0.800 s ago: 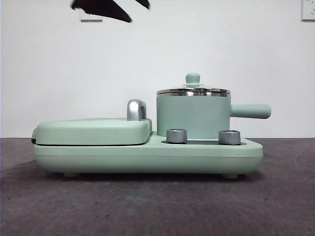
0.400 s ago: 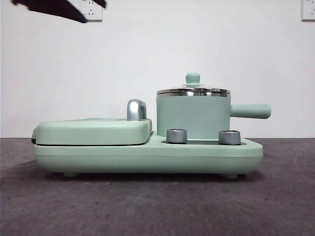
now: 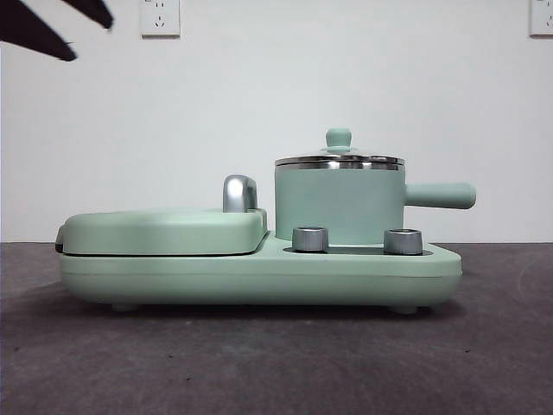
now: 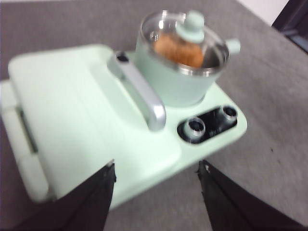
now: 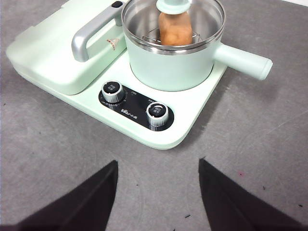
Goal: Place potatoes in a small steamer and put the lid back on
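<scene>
The potato point(image 5: 175, 29) is being held inside the small steamer point(image 3: 339, 206), right of centre in the front view, with the lid point(image 3: 339, 156) seated on its rim. The left gripper point(image 4: 156, 171) and right gripper point(image 5: 158, 168) are being kept spread, holding nothing

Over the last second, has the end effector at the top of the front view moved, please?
Yes. The end effector moved left, past the wall socket, toward the corner.

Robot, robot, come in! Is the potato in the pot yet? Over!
Both grippers open, empty: left gripper, right gripper. Potato inside small steamer, lid on. Nothing in the way.
</scene>
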Controlling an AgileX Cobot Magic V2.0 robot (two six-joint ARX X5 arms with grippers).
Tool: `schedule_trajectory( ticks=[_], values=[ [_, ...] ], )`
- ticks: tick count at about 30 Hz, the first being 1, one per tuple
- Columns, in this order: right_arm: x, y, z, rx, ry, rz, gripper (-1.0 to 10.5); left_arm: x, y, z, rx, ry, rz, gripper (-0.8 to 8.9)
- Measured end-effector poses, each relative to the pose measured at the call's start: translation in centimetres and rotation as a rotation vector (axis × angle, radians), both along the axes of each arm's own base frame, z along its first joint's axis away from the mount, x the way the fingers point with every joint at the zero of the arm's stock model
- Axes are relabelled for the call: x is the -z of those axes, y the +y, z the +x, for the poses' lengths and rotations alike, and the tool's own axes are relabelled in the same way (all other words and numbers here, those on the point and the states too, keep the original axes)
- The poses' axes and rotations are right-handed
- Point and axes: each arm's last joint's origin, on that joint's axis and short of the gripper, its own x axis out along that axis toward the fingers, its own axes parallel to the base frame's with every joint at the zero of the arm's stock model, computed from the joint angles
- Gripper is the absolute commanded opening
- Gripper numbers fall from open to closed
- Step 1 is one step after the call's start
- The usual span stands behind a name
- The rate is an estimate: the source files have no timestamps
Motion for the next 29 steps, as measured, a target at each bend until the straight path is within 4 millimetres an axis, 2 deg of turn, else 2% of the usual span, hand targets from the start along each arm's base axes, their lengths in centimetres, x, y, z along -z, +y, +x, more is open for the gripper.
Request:
schedule_trajectory(
  ticks=[7,15,16,17,18,19,29],
  values=[
    [0.0,0.0,-0.1,-0.019,0.01,0.009,2.6,0.1,1.1,-2.7,0.0,0.005,0.002,2.77],
    [0.0,0.0,-0.1,-0.019,0.01,0.009,2.6,0.0,1.6,-4.0,-0.009,0.028,-0.006,2.76],
    [0.0,0.0,-0.1,-0.019,0.01,0.009,2.2,0.1,1.7,-4.1,-0.009,0.031,-0.005,2.36],
    [0.0,0.0,-0.1,-0.019,0.01,0.009,1.1,0.1,1.7,-4.2,-0.009,0.035,-0.003,0.96],
    [0.0,0.0,-0.1,-0.017,0.012,0.012,-0.1,0.1,1.8,-4.3,-0.008,0.035,-0.003,0.23],
    [0.0,0.0,-0.1,-0.016,0.012,0.012,0.2,0.1,1.8,-4.4,-0.009,0.034,-0.006,0.06],
    [-0.1,0.1,0.0,-0.014,-0.001,0.015,0.2,0.0,1.9,-4.7,-0.01,0.028,-0.009,0.06]
  ],
)
